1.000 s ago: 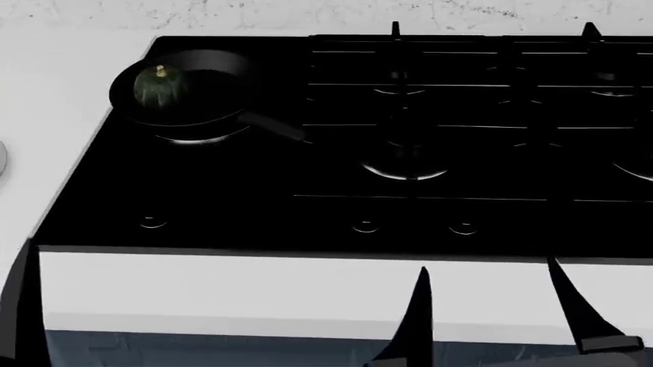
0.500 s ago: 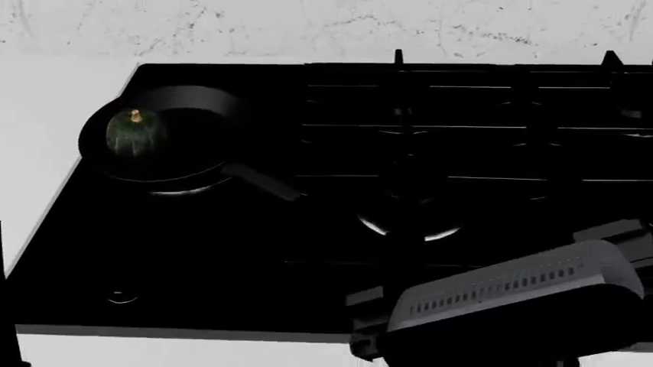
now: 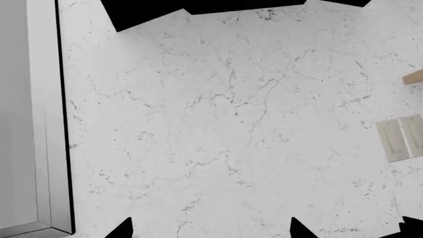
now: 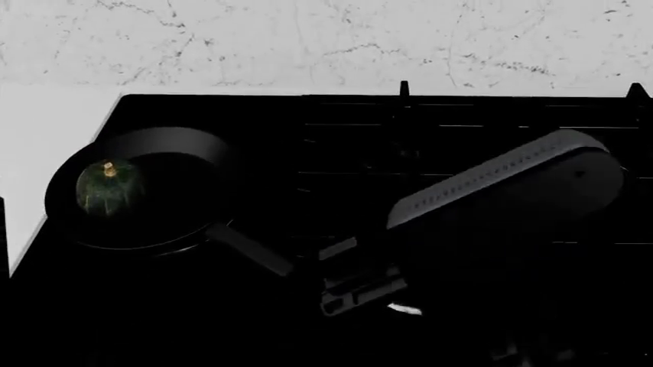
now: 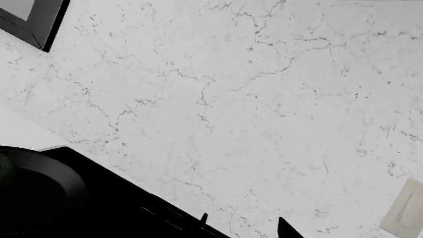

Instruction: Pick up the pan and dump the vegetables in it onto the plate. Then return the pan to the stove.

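The black pan (image 4: pixel 153 222) sits on the back left burner of the black stove (image 4: pixel 459 115), its handle (image 4: pixel 250 248) pointing front right. The dark green squash (image 4: pixel 107 187) lies inside it at the left. My right arm (image 4: pixel 510 183) reaches across the stove and its wrist ends just right of the handle tip. Its fingers are lost against the black. In the right wrist view the pan's rim (image 5: pixel 39 163) shows, and one fingertip (image 5: pixel 288 229) far from centre; the right gripper (image 5: pixel 198 232) is open and empty. My left gripper (image 3: pixel 211 230) is open, facing the marble wall. The plate is out of view.
The marble backsplash (image 4: pixel 306 46) runs behind the stove and a white counter (image 4: pixel 41 122) lies left of it. The left wrist view shows a grey cabinet side (image 3: pixel 29 124) and a wall switch (image 3: pixel 401 139). Stove grates (image 4: pixel 429 145) stand under my right arm.
The head view has moved closer, so the pan sits lower and larger. My right arm has risen from the counter's front edge and swung over the stove toward the pan handle.
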Motion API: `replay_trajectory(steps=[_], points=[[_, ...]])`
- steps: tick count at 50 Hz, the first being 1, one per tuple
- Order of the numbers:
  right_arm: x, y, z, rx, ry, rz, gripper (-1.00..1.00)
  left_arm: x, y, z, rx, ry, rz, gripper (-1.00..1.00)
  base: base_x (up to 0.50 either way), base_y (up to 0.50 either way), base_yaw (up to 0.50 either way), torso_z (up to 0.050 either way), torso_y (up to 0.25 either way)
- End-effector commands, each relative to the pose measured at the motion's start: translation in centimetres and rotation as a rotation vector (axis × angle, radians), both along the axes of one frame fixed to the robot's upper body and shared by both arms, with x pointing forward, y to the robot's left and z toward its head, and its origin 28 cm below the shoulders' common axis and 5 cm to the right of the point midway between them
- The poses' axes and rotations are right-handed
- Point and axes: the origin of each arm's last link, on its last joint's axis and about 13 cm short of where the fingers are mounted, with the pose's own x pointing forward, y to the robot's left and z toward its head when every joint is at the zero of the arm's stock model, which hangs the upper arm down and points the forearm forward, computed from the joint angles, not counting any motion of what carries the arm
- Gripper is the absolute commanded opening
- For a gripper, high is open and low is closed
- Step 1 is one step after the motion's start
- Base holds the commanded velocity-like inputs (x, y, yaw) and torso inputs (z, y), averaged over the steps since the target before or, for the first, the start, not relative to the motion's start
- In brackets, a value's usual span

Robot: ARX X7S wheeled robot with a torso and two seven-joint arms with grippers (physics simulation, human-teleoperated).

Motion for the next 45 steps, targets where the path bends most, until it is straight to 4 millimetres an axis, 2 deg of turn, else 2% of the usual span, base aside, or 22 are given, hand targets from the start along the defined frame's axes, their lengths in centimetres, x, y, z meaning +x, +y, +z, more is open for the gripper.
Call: replay_trajectory(steps=[1, 6, 14, 23, 29, 36, 41, 45], points=[[2.6, 0.8, 2.1, 0.078, 0.196, 0.261, 1.00, -0.1, -0.2, -0.4, -0.019, 0.019, -0.001, 1.00, 0.00, 0.00, 0.00, 0.000, 0.000], [4.3, 2.0, 1.6, 0.100, 0.323, 0.377, 1.00, -0.2, -0.1, -0.5, -0.031, 0.025, 0.003, 1.00, 0.00, 0.00, 0.00, 0.000, 0.000], [6.1, 2.9, 1.0, 0.077, 0.419, 0.441, 1.00, -0.1, 0.1, -0.8, -0.034, 0.025, 0.019, 1.00, 0.00, 0.00, 0.00, 0.000, 0.000], [8.9, 4.5, -1.6, 0.067, 0.561, 0.531, 1.00, 0.0, 0.1, -0.9, -0.033, 0.030, 0.020, 1.00, 0.00, 0.00, 0.00, 0.000, 0.000], [10.7, 5.0, -2.6, 0.036, 0.611, 0.528, 1.00, 0.0, 0.2, -1.1, -0.035, 0.032, 0.020, 1.00, 0.00, 0.00, 0.00, 0.000, 0.000], [13.6, 5.6, -5.1, 0.041, 0.692, 0.531, 1.00, 0.1, 0.1, -1.2, -0.035, 0.040, 0.021, 1.00, 0.00, 0.00, 0.00, 0.000, 0.000], [14.7, 6.2, -5.9, 0.016, 0.729, 0.535, 1.00, 0.2, 0.0, -1.3, -0.037, 0.045, 0.009, 1.00, 0.00, 0.00, 0.00, 0.000, 0.000], [15.7, 6.4, -5.6, -0.001, 0.730, 0.530, 1.00, 0.2, 0.0, -1.4, -0.040, 0.048, 0.008, 1.00, 0.00, 0.00, 0.00, 0.000, 0.000]])
